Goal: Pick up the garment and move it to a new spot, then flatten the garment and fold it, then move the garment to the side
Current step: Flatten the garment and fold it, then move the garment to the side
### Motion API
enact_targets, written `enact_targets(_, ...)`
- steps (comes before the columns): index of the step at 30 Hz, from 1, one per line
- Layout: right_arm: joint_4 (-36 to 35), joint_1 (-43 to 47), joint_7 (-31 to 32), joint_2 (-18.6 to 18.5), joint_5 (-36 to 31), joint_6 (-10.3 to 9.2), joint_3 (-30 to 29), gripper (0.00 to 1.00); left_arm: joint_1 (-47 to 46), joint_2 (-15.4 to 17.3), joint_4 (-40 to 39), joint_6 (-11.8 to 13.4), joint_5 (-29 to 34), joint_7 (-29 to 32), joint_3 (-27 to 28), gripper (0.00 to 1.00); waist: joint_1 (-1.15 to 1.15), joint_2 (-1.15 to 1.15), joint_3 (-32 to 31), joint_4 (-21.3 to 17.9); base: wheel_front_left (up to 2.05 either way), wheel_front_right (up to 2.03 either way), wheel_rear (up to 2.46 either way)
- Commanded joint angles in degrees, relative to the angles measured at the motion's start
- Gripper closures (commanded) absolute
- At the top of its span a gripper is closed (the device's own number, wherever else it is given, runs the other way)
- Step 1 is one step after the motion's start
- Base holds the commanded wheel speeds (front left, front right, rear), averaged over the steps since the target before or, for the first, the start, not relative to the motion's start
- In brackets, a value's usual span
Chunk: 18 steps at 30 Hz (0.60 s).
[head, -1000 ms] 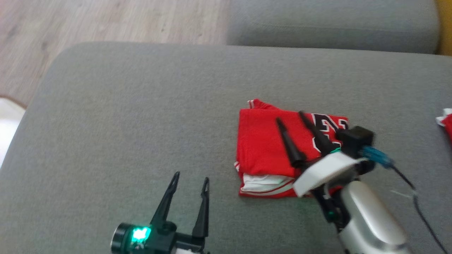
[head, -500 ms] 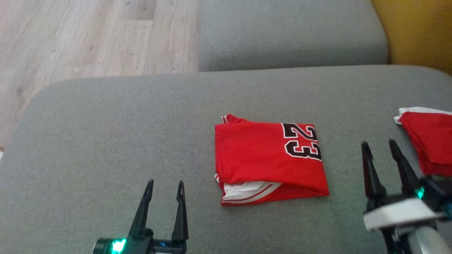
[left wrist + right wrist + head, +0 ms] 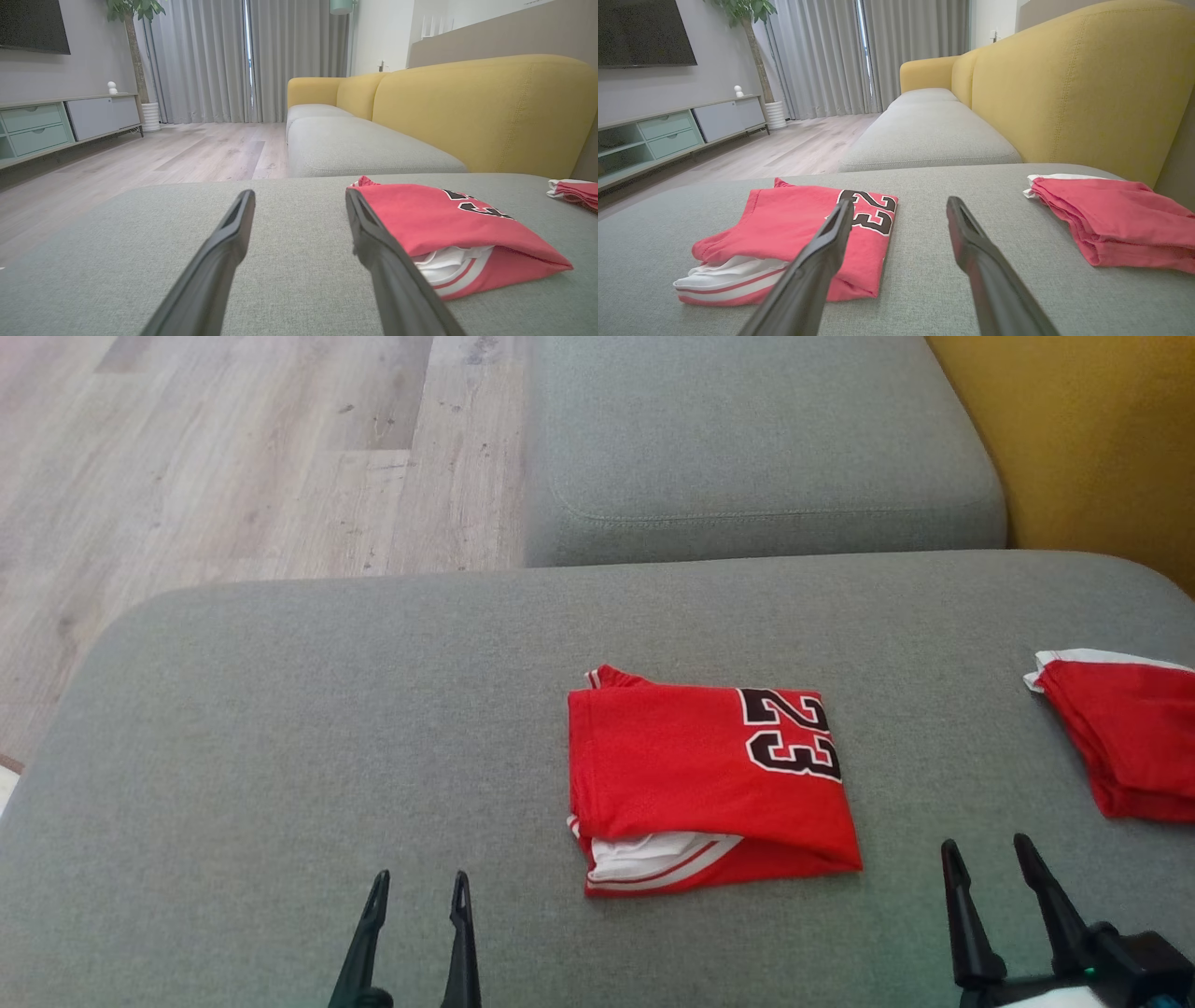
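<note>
The garment (image 3: 695, 775) is a red jersey (image 3: 444, 224) with a black "23", folded into a rough square in the middle of the grey sofa cushion (image 3: 308, 737); white and red trim shows at its near edge. It also lies right of my left fingers and left of my right fingers (image 3: 794, 228). My left gripper (image 3: 417, 889) stands open near the bottom edge, left of the garment and apart from it. My right gripper (image 3: 986, 855) is open at the lower right, also clear of it. Nothing is between either pair of fingers.
A second folded red garment (image 3: 1120, 733) lies at the cushion's right edge, also in the right wrist view (image 3: 1111, 219). Another grey cushion (image 3: 747, 448) lies beyond, a yellow backrest (image 3: 1083, 439) at the right, and wooden floor (image 3: 224, 467) past the left edge.
My right gripper has drawn back off the folded garment to the lower right, leaving it lying free. The left gripper has sunk lower in the picture. The head camera has shifted too.
</note>
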Motion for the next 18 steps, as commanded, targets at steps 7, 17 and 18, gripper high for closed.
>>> enact_targets(7,-2.44,-1.82,-0.62,-0.17,-1.46,0.37,1.1,0.0,-1.72,-0.87,-1.04,-0.46,0.93,-0.29,2.38,0.0,0.0,0.0,-0.07,0.61,0.0,0.0,0.0)
enact_targets(17,-2.28,-1.84,-0.62,0.02,-1.47,0.37,1.62,0.0,-1.95,-0.91,-0.78,-0.56,1.23,-0.29,2.81,0.0,0.0,0.0,0.01,0.96,0.0,0.0,0.0)
enact_targets(18,-2.23,-1.84,-0.62,0.04,-1.46,0.37,1.62,0.0,-1.94,-0.91,-0.79,-0.56,1.27,-0.29,2.82,0.0,0.0,0.0,0.01,0.96,0.0,0.0,0.0)
